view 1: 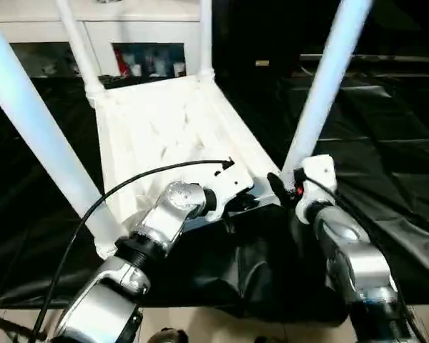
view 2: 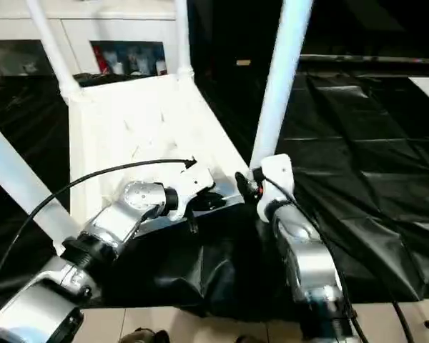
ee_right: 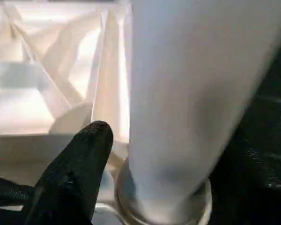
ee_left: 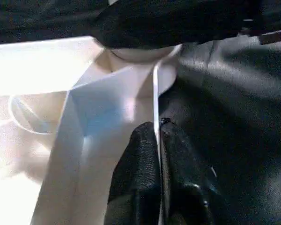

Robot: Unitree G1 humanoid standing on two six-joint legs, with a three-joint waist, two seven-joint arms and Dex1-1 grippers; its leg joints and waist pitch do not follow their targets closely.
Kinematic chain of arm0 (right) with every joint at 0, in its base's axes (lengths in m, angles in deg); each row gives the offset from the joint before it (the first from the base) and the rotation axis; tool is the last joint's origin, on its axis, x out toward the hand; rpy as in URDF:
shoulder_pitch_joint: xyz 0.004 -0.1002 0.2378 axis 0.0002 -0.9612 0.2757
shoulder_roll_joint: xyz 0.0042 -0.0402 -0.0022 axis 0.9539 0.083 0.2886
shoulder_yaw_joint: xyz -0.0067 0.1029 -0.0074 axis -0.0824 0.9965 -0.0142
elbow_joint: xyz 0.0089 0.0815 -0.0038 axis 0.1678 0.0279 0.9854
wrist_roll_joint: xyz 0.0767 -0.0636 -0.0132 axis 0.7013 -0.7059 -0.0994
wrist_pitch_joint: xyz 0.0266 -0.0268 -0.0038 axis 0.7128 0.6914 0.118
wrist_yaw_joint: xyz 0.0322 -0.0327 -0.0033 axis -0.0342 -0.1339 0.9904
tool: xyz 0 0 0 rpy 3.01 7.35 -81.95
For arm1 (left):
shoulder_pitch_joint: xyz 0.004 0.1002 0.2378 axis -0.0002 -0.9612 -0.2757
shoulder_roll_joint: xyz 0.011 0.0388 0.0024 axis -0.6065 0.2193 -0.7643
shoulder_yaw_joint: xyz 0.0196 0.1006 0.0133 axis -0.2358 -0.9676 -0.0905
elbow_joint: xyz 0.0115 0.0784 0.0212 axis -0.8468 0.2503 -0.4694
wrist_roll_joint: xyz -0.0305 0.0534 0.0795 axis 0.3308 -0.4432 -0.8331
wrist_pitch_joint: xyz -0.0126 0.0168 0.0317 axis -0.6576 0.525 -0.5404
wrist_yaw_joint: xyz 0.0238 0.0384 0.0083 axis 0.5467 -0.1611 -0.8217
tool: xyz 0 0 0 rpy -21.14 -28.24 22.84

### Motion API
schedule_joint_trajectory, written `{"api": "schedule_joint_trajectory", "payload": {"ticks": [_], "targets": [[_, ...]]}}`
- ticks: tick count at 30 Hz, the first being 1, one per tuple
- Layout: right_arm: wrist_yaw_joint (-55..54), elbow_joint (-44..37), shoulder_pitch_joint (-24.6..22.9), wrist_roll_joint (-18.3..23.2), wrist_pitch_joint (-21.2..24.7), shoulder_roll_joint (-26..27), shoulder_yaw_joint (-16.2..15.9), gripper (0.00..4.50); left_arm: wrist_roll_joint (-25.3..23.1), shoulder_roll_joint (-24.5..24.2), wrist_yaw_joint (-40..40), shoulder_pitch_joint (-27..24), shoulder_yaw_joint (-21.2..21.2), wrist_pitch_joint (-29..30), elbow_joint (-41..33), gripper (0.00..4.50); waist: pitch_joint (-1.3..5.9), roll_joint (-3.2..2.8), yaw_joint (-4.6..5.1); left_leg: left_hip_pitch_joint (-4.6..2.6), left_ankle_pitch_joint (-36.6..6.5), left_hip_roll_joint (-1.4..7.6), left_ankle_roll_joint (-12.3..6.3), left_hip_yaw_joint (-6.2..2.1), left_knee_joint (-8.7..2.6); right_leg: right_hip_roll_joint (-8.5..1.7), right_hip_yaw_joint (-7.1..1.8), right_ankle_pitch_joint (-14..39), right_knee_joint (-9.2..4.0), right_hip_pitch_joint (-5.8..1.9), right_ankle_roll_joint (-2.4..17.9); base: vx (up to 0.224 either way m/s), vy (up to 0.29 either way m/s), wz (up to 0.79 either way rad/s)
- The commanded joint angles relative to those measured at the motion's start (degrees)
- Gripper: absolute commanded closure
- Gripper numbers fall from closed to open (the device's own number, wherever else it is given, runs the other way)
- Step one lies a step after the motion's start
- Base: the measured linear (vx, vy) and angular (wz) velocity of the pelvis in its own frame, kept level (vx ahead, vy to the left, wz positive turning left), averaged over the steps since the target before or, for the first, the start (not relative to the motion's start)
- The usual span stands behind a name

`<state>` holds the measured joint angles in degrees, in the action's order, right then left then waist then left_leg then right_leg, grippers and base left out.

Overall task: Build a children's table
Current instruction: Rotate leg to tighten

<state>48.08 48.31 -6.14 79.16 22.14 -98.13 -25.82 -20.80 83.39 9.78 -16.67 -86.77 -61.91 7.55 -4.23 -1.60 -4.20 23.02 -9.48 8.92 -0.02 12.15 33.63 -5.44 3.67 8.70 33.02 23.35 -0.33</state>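
Now table rim between left fingers

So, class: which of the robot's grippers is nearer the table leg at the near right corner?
Right. The right gripper sits around that leg's base at its socket, while the left gripper pinches the table top's near rim, away from the leg.

Lab-like room: black sheeting on work table, white cabinet.

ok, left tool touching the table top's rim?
Touching. In the left wrist view, the left tool has its two black fingers closed on the thin white rim of the table top, one on each side, no gap visible.
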Motion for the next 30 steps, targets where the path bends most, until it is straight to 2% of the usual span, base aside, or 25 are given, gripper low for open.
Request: {"api": "schedule_joint_trajectory", "payload": {"ticks": [1, 3, 5, 6, 7, 8, 9, 10, 12, 13, 15, 17, 20, 21, 22, 23, 24, 25, 26, 29, 30], "targets": [[-0.54, -4.47, -1.05, 0.73, -0.08, -0.97, 2.42, 1.28, 2.49, 0.46, 0.57, -0.09, 1.12, -0.2, -5.84, 3.86, 4.45, 0.88, -0.35, -2.01, -15.7, 4.74, -0.79, -2.53, -4.67, -4.17, -2.75, 16.49, -3.8, -1.76, 10.46, 0.0, 0.0, 0.0], [-0.27, -6.93, -2.73, 1.6, 0.44, -1.49, 3.68, 1.28, 2.99, -0.12, 0.25, -1.88, 1.41, 0.48, -8.8, 3.76, 4.45, 0.96, -0.52, -1.91, -14.36, 4.61, -1.37, -2.44, -4.6, -3.92, -2.65, 13.85, -3.39, -1.91, 10.89, 0.0, 0.0, 0.0], [1.43, -10.22, -4.93, 3.34, 1.49, -2.6, 5.41, 1.28, 4.07, -1.35, -0.08, -5.33, 2.29, 2.22, -14.2, 3.53, 4.28, 1.36, -0.73, -1.69, -13.4, 4.59, -2.57, -2.33, -4.49, -4.02, -2.72, 12.36, -3.2, -2.13, 11.28, 0.0, 0.0, 0.0], [1.64, -10.46, -5.07, 3.54, 1.63, -2.7, 5.55, 1.28, 4.18, -1.52, -0.02, -5.67, 2.33, 2.43, -14.78, 3.48, 4.4, 1.27, -0.85, -1.74, -12.91, 4.6, -2.9, -2.29, -4.37, -4.13, -2.76, 11.84, -3.08, -2.26, 11.35, 0.0, 0.0, 0.0], [3.74, -12.02, -6.09, 4.91, 2.56, -4.05, 6.02, 1.28, 4.88, -2.94, 0.68, -8.4, 2.54, 4.44, -19.35, 3.43, 4.33, 1.14, -0.75, -1.74, -12.41, 4.53, -3.34, -2.24, -4.33, -3.9, -2.75, 11.75, -3.09, -2.1, 11.32, 0.0, 0.0, 0.0], [5.99, -12.74, -6.69, 5.69, 3.09, -5.59, 5.58, 1.28, 5.03, -4.06, 1.29, -10.26, 2.44, 5.73, -22.25, 3.32, 4.18, 1.32, -0.8, -1.61, -11.88, 4.53, -3.68, -2.3, -4.35, -3.91, -2.7, 11.99, -3.04, -2.25, 11.18, 0.0, 0.0, 0.0], [5.99, -12.74, -6.69, 5.69, 3.09, -5.59, 5.58, 1.28, 5.03, -4.06, 1.29, -10.26, 2.44, 5.73, -22.25, 3.18, 4.2, 1.23, -0.85, -1.68, -11.91, 4.63, -3.73, -2.33, -4.36, -3.97, -2.7, 12.24, -3.04, -2.36, 11.06, 0.0, 0.0, 0.0], [11.48, -14.62, -8.44, 7.08, 4.21, -9.61, 4.16, 1.28, 6.09, -6.03, 1.95, -14.26, 2.29, 8.91, -28.57, 3.09, 3.8, 1.22, -0.86, -1.74, -13.48, 4.66, -3.28, -2.33, -4.52, -3.88, -2.73, 15.07, -3.33, -2.2, 10.44, 0.0, 0.0, 0.0], [12.28, -14.93, -8.76, 7.13, 4.29, -10.32, 3.98, 1.28, 6.41, -6.29, 1.96, -14.88, 2.28, 9.55, -29.58, 3.05, 3.57, 1.15, -0.89, -1.9, -15.06, 4.76, -2.63, -2.34, -4.69, -3.79, -2.77, 17.58, -3.66, -1.95, 9.76, 0.0, 0.0, 0.0], [14.4, -15.54, -9.41, 7.95, 5.14, -12.09, 3.94, 1.28, 6.55, -6.94, 1.78, -16.25, 2.15, 10.55, -31.7, 2.99, 3.17, 1.47, -0.74, -2.0, -17.32, 4.58, -1.84, -2.26, -4.86, -3.63, -2.79, 21.05, -4.18, -1.5, 8.83, 0.0, 0.0, 0.0], [15.94, -15.98, -9.93, 8.11, 5.24, -13.63, 3.92, 1.28, 6.63, -7.25, 1.47, -17.28, 2.17, 11.12, -33.16, 2.74, 2.86, 1.49, -0.76, -2.06, -20.02, 4.71, -0.48, -2.63, -5.11, -3.85, -2.82, 25.11, -4.54, -1.5, 7.54, 0.0, 0.0, 0.0], [18.84, -17.11, -11.23, 8.89, 5.95, -16.69, 4.4, 1.28, 6.61, -7.78, -0.23, -19.94, 2.47, 13.15, -37.04, 2.62, 2.35, 1.69, -0.54, -2.08, -22.71, 4.7, 0.85, -2.95, -5.36, -4.02, -2.89, 29.27, -5.02, -1.37, 5.85, 0.0, 0.0, 0.0], [21.05, -18.32, -12.85, 10.08, 6.82, -19.96, 6.48, 1.28, 6.68, -8.43, -3.01, -24.59, 3.48, 17.07, -43.32, 2.35, 1.7, 1.65, -0.41, -2.25, -25.76, 4.53, 1.54, -3.21, -5.44, -4.15, -2.92, 34.06, -5.8, -0.86, 4.1, 0.0, 0.0, 0.0], [20.92, -18.39, -12.96, 10.1, 6.79, -20.22, 6.9, 1.28, 6.86, -8.66, -3.14, -25.25, 3.64, 17.56, -44.19, 2.35, 1.71, 1.77, -0.29, -2.22, -26.12, 4.54, 1.78, -3.29, -5.4, -4.19, -2.87, 34.91, -5.86, -0.91, 3.76, 0.0, 0.0, 0.0], [20.76, -18.57, -13.18, 10.24, 6.79, -20.86, 7.68, 1.28, 7.4, -9.27, -3.5, -26.54, 3.86, 18.89, -46.22, 2.18, 1.56, 1.69, -0.3, -2.37, -26.74, 4.44, 2.02, -3.41, -5.4, -4.14, -2.82, 36.43, -6.2, -0.64, 3.18, 0.0, 0.0, 0.0], [20.54, -18.22, -13.22, 10.83, 7.06, -21.07, 9.09, 1.28, 8.2, -9.74, -3.92, -28.09, 4.9, 19.75, -47.94, 2.18, 1.2, 1.39, -0.24, -2.4, -27.75, 4.38, 2.3, -3.61, -5.52, -4.08, -2.78, 37.14, -6.39, -0.41, 2.89, 0.0, 0.0, 0.0], [20.54, -18.22, -13.22, 10.83, 7.06, -21.07, 9.09, 1.28, 8.2, -9.74, -3.92, -28.09, 4.9, 19.75, -47.94, 2.06, 1.19, 1.57, -0.06, -2.45, -28.42, 4.36, 2.48, -3.63, -5.51, -4.01, -2.7, 37.33, -6.41, -0.41, 2.85, 0.0, 0.0, 0.0], [21.17, -18.04, -13.62, 11.27, 7.1, -21.64, 9.9, 1.28, 9.05, -10.16, -4.21, -29.69, 6.2, 20.58, -49.58, 2.06, 0.97, 1.67, 0.12, -2.44, -29.34, 4.22, 2.52, -3.74, -5.51, -3.91, -2.54, 38.46, -6.62, -0.28, 2.39, 0.0, 0.0, 0.0], [23.34, -18.28, -14.61, 12.6, 7.39, -22.71, 10.08, 1.28, 10.1, -11.0, -4.55, -31.95, 8.11, 21.85, -51.83, 1.79, 0.83, 1.5, 0.18, -2.54, -29.83, 4.24, 2.66, -3.84, -5.5, -4.02, -2.55, 38.8, -6.67, -0.22, 2.35, 0.0, 0.0, 0.0], [25.7, -19.11, -15.33, 13.91, 7.6, -23.33, 8.77, 1.28, 10.6, -12.27, -4.08, -33.43, 9.28, 22.11, -52.76, 1.73, 0.51, 1.52, 0.67, -2.53, -31.67, 4.13, 2.6, -4.08, -5.56, -3.91, -2.37, 40.49, -7.0, -0.09, 1.66, 0.0, 0.0, 0.0], [28.09, -19.44, -15.0, 15.08, 7.66, -23.35, 6.12, 1.28, 11.07, -14.23, -3.34, -35.09, 10.67, 22.23, -53.58, 1.58, 0.44, 1.48, 0.78, -2.59, -31.95, 4.09, 2.62, -4.17, -5.54, -3.92, -2.31, 40.85, -7.07, -0.03, 1.6, 0.0, 0.0, 0.0]]}}
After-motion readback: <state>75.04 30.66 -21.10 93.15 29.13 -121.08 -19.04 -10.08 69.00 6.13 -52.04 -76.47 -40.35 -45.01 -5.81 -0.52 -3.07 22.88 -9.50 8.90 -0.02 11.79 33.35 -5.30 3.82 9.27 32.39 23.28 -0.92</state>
